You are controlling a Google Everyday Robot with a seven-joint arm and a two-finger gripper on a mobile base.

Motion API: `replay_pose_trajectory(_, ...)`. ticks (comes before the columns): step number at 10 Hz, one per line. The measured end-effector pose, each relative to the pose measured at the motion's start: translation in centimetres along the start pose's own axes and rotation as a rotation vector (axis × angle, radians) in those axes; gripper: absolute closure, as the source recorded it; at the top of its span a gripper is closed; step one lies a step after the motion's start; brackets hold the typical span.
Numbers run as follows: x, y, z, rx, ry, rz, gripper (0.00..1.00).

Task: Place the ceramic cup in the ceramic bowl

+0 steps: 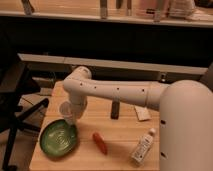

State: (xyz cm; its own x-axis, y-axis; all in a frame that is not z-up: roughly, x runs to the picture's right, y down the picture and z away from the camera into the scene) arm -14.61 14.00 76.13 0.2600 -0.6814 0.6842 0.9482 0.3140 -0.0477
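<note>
Gripper hanging just over the ringed green glazed bowl's far rim, pinching the small plain clear tapered cup, fingertips mostly hidden behind it.

Warm, dim indoor light — soft blur throughout (background darkest); gripper casts faint shadow.

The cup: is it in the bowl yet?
Not yet. The cup hangs at the gripper, above the bowl's far right rim, not resting inside.
</note>
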Motion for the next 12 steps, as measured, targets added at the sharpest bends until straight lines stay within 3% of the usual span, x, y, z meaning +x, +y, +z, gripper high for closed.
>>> replay_pose_trajectory(12, -2.1, 0.7, -0.3, -0.024, -0.023, -0.039, 1.0)
